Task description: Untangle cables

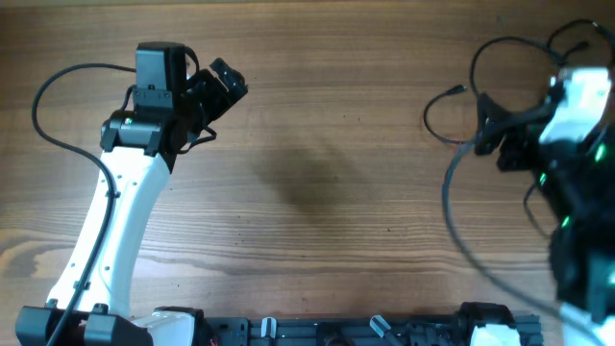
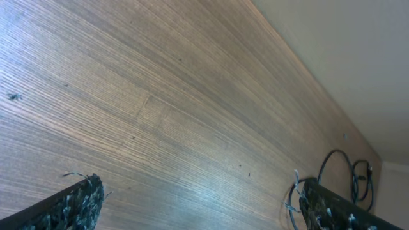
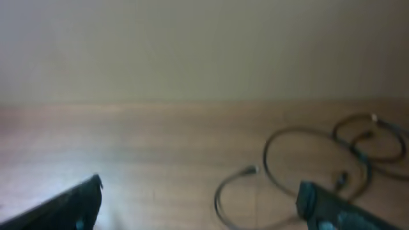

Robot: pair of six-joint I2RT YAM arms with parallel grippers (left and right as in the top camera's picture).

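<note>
My left jaws stand wide apart with nothing between them, over bare table on the left side. My right jaws are spread too and hold nothing. The cables lie at the far right, just beside my right gripper, as loose open loops with small plug ends. Some loops cross near the far right edge, and I cannot tell whether a knot remains there, so I judge the untangling partly done.

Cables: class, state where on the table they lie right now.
In the overhead view, the cables lie in loose loops near the far right corner of the wooden table, right beside the right gripper.
</note>
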